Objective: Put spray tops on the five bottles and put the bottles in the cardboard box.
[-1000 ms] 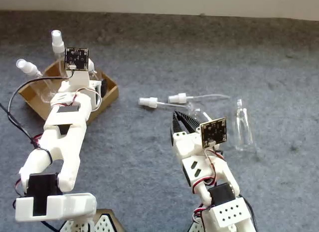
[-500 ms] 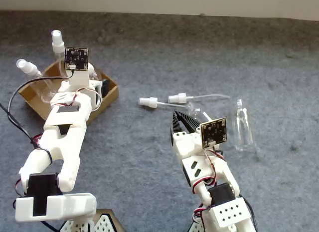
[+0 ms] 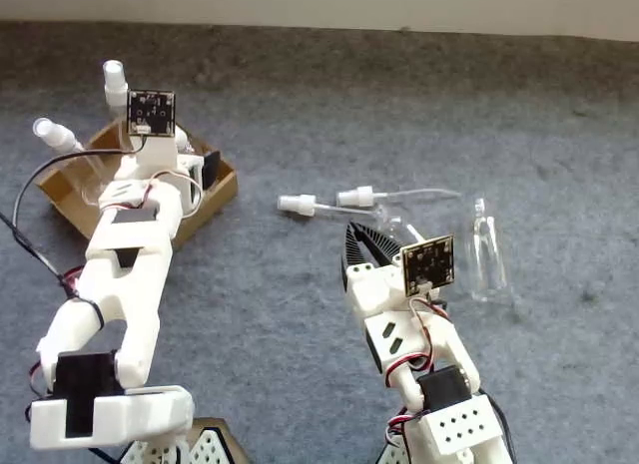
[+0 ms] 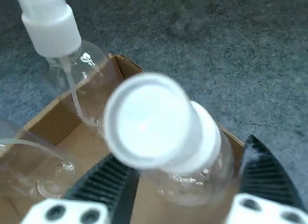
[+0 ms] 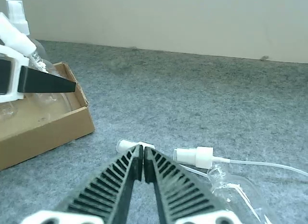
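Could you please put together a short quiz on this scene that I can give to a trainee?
1. True or false: the right tool is shut and holds nothing.
2. How many loose spray tops lie on the carpet? A) one B) two C) four
3. Fill in: the left tool is open over the ____.
Key: 1 true; 2 B; 3 cardboard box.
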`<action>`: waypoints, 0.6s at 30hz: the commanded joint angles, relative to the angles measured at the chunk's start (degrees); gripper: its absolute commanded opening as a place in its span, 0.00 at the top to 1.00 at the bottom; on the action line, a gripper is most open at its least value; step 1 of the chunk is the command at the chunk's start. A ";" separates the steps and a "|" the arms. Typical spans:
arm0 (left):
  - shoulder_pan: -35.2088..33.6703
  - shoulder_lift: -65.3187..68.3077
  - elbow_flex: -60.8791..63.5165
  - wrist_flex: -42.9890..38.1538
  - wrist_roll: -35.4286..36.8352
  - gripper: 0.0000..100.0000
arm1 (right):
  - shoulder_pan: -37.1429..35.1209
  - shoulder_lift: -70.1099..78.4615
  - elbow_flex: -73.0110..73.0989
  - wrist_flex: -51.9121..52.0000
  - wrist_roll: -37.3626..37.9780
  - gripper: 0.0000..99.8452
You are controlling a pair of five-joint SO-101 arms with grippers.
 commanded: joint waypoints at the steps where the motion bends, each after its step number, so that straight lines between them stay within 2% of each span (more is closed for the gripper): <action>1: 0.48 -6.02 -3.65 2.46 -0.53 0.72 | 0.66 -0.57 7.78 0.22 0.00 0.99; 18: 0.57 -14.29 -3.65 2.81 -0.53 0.72 | 0.66 -0.48 7.78 0.22 0.00 0.99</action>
